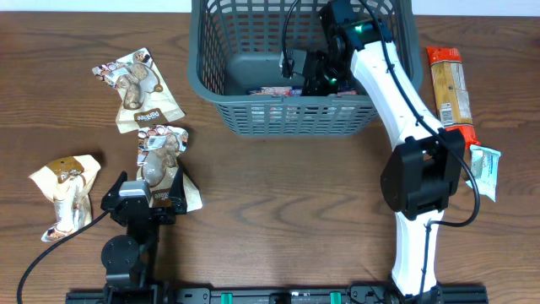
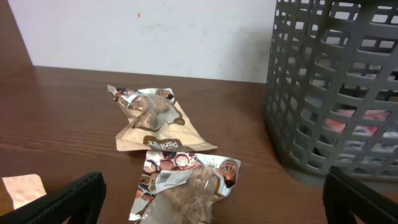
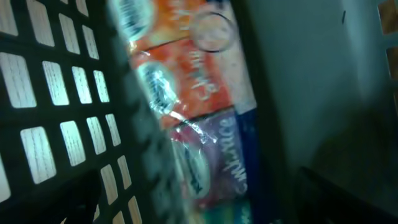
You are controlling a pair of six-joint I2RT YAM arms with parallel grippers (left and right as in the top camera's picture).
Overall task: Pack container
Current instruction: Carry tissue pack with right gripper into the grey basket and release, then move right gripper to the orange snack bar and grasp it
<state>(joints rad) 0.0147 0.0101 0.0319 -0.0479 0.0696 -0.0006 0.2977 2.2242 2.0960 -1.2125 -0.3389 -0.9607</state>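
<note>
The container [image 1: 253, 118] stood at the far edge of the worktop [image 1: 287, 203], with packets [image 1: 268, 90] on its floor. The right gripper [image 1: 310, 74] hung inside by the near wall; it was most of the way open. The left gripper [image 1: 139, 201], spread wide, sat near the front-left corner beside a brown snack packet [image 1: 162, 152].

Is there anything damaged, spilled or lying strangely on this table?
Nothing is spilled. The leftmost snack packet looks crumpled and bent, unlike the flatter packet nearer the container. Inside the container, the right wrist view is too blurred to judge.
</note>
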